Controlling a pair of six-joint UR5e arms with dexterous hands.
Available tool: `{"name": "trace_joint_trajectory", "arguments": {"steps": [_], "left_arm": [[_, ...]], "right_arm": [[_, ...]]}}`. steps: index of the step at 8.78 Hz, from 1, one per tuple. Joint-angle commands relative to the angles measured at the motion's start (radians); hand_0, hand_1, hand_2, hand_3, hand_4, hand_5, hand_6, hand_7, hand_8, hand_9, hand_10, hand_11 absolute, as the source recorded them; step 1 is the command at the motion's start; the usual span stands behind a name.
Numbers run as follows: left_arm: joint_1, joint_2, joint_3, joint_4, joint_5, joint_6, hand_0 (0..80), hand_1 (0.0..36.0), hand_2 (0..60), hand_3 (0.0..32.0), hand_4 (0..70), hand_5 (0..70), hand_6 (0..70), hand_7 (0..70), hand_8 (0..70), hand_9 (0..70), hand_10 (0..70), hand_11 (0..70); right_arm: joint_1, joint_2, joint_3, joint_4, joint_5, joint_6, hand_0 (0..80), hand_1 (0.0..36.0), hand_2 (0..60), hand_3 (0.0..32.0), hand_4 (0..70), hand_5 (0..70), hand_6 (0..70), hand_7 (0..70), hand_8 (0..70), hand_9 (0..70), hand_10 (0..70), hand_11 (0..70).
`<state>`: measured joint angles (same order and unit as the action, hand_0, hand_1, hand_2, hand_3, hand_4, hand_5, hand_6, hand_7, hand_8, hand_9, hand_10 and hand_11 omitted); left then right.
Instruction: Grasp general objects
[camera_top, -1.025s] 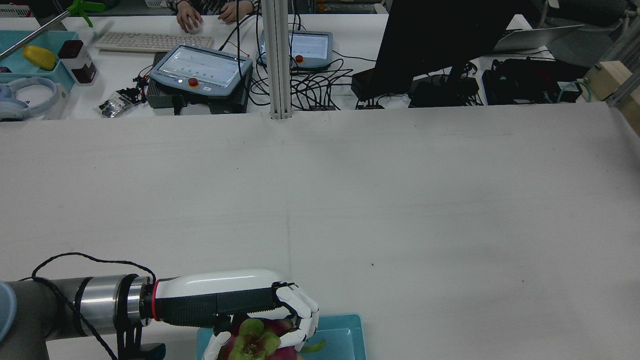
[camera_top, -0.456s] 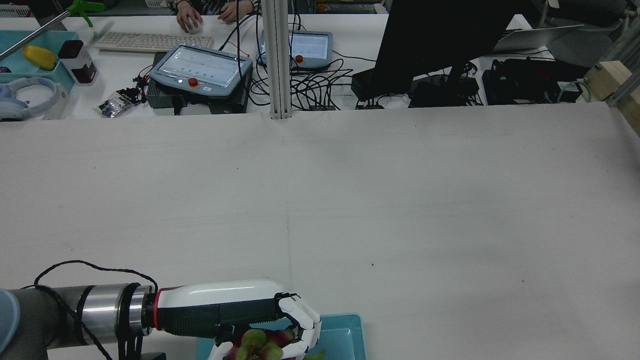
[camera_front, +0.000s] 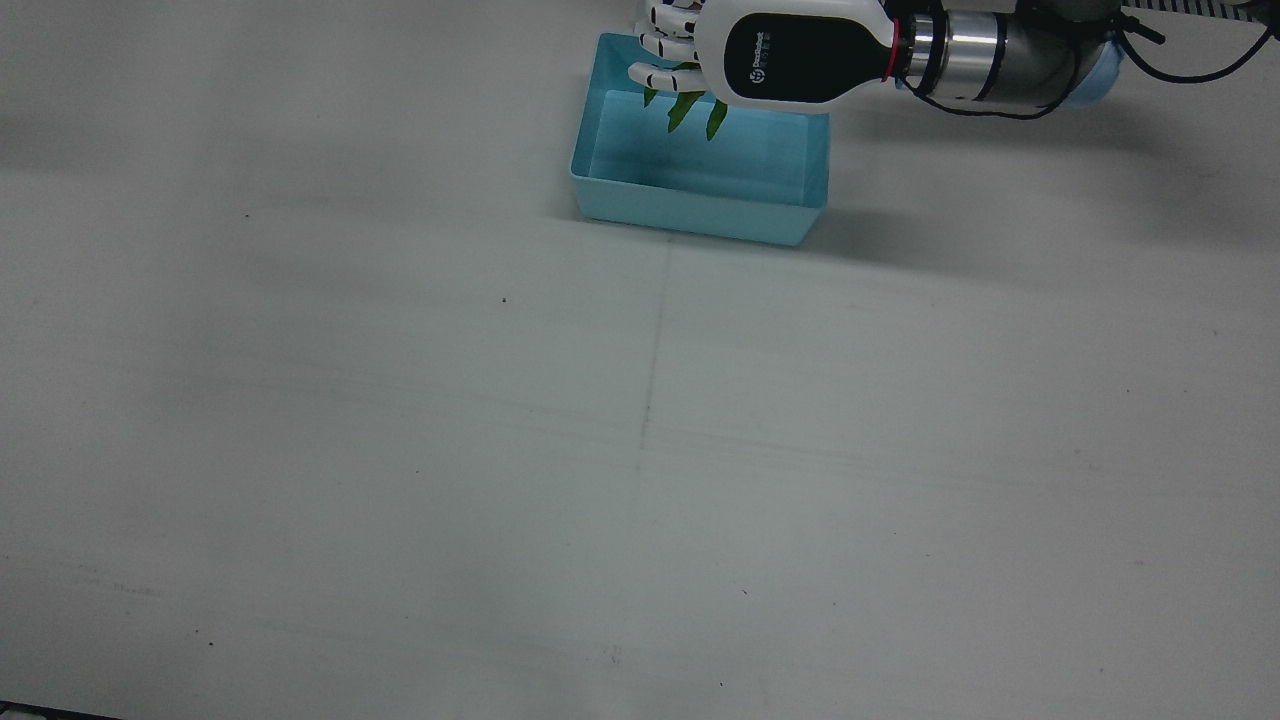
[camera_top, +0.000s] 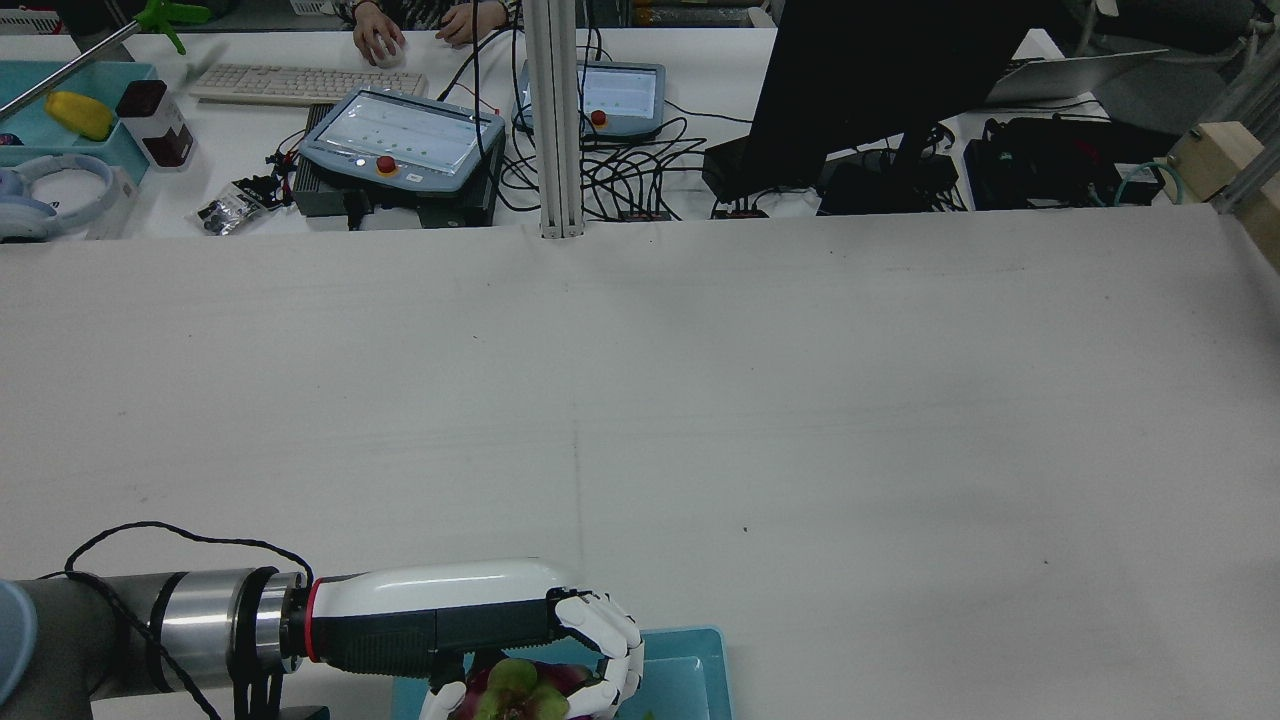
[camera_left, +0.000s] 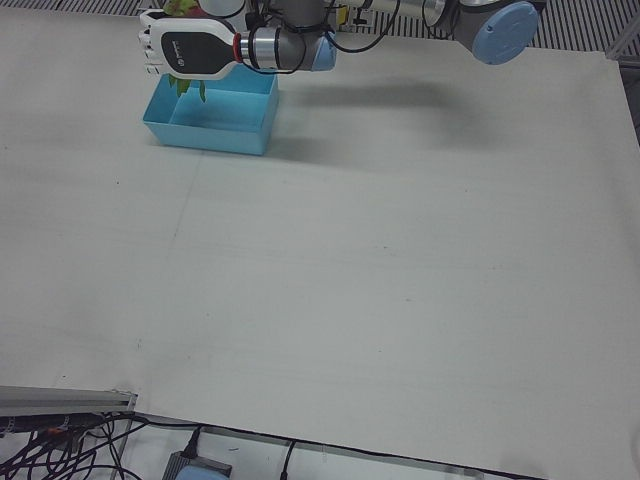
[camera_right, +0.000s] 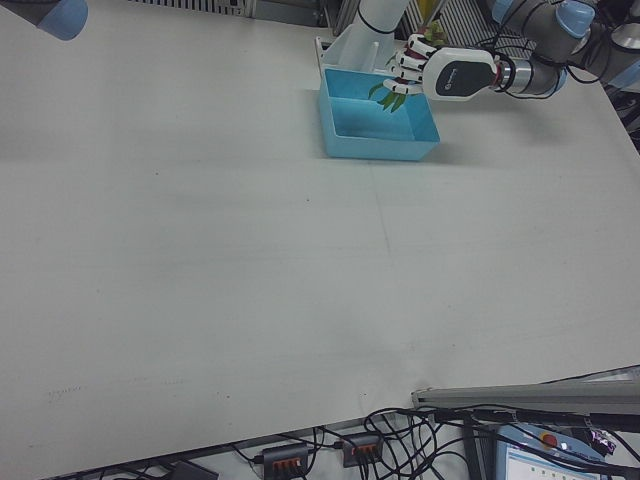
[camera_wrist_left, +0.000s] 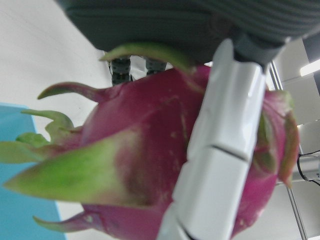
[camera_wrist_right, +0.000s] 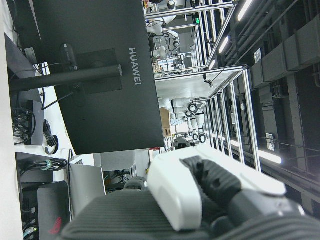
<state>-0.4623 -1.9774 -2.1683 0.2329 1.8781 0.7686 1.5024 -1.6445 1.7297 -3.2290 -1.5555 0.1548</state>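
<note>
Mostly hidden: the grasp itself, since the left hand's casing covers it from most angles.
Left hand (camera_top: 585, 650): wrapped around a dragon fruit (camera_top: 520, 690), white fingers (camera_top: 622, 660) curled over its top and far side in the rear view.
Dragon fruit position: held over the near-robot end of the blue bin (camera_front: 700, 195); whether it touches the bin floor cannot be told.
Rear view limits: the fruit's lower half and most of the bin run off the bottom edge, so only the magenta skin and green scales at the top show.
Front view limits: the hand (camera_front: 700, 55) blocks the fruit body; only green leaf tips (camera_front: 690, 105) poke out below the casing, above the bin's inner wall.
Left-front view: the hand (camera_left: 180, 55) sits at the bin's (camera_left: 215, 135) far edge, with a small patch of green beneath it and little else of the fruit.
Right-front view: fingers (camera_right: 410, 60) and green tips (camera_right: 392, 98) visible at the bin's (camera_right: 375, 140) back rim; the fruit's skin is too small to make out.
Left hand view: close-up of magenta skin (camera_wrist_left: 150, 160) and green scales, 1 white finger (camera_wrist_left: 220, 150) across it, blue bin (camera_wrist_left: 20, 205) at the lower left.
Right hand: its camera shows only its own casing (camera_wrist_right: 200, 200) against a monitor (camera_wrist_right: 95, 75) and shelving; its finger state cannot be told.
Table (camera_front: 640, 450): white cloth, faint creases.
</note>
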Motion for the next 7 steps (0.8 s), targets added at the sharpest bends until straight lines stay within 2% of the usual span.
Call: {"name": "trace_joint_trajectory", "arguments": {"steps": [1,2,3,4,5,6,7], "left_arm": [[-0.024,0.003,0.004,0.014,0.003,-0.014,80.0,23.6,0.0,17.6,2.0,53.1,1.4,7.5,0.7,2.7,4.5,9.8],[-0.060,0.011,0.013,0.020,0.004,-0.025,80.0,23.9,0.0,20.0,1.8,54.7,0.9,7.3,0.3,2.1,4.8,10.3],[-0.172,0.024,0.028,0.004,0.010,-0.043,80.0,24.4,0.0,19.6,0.0,56.8,0.2,7.1,0.2,1.9,5.6,11.5],[-0.308,0.034,0.072,-0.035,0.013,-0.057,80.0,25.0,0.0,32.0,0.0,55.6,0.0,6.1,0.0,1.1,5.5,11.3],[-0.441,0.032,0.118,-0.032,0.015,-0.060,80.0,25.1,0.0,32.0,0.0,60.2,0.0,6.5,0.0,1.2,6.0,12.1],[-0.519,0.011,0.199,-0.032,0.012,-0.064,74.7,20.0,0.0,29.8,0.4,70.0,1.6,12.3,5.6,2.7,5.9,11.3],[-0.580,-0.061,0.299,-0.040,0.004,-0.071,63.5,12.6,0.0,9.8,14.5,70.0,8.9,20.7,14.2,5.6,7.4,12.3]], "right_arm": [[-0.001,0.000,-0.001,0.000,0.000,0.000,0.0,0.0,0.0,0.0,0.0,0.0,0.0,0.0,0.0,0.0,0.0,0.0],[-0.001,0.000,0.001,0.000,0.000,0.000,0.0,0.0,0.0,0.0,0.0,0.0,0.0,0.0,0.0,0.0,0.0,0.0],[-0.001,0.000,0.001,0.000,0.000,0.000,0.0,0.0,0.0,0.0,0.0,0.0,0.0,0.0,0.0,0.0,0.0,0.0],[0.001,0.000,0.001,0.000,0.000,0.000,0.0,0.0,0.0,0.0,0.0,0.0,0.0,0.0,0.0,0.0,0.0,0.0],[-0.001,0.000,0.001,0.000,0.000,-0.001,0.0,0.0,0.0,0.0,0.0,0.0,0.0,0.0,0.0,0.0,0.0,0.0],[-0.001,0.000,0.001,0.000,0.000,-0.001,0.0,0.0,0.0,0.0,0.0,0.0,0.0,0.0,0.0,0.0,0.0,0.0],[-0.001,0.000,0.001,-0.002,0.000,-0.001,0.0,0.0,0.0,0.0,0.0,0.0,0.0,0.0,0.0,0.0,0.0,0.0]]}}
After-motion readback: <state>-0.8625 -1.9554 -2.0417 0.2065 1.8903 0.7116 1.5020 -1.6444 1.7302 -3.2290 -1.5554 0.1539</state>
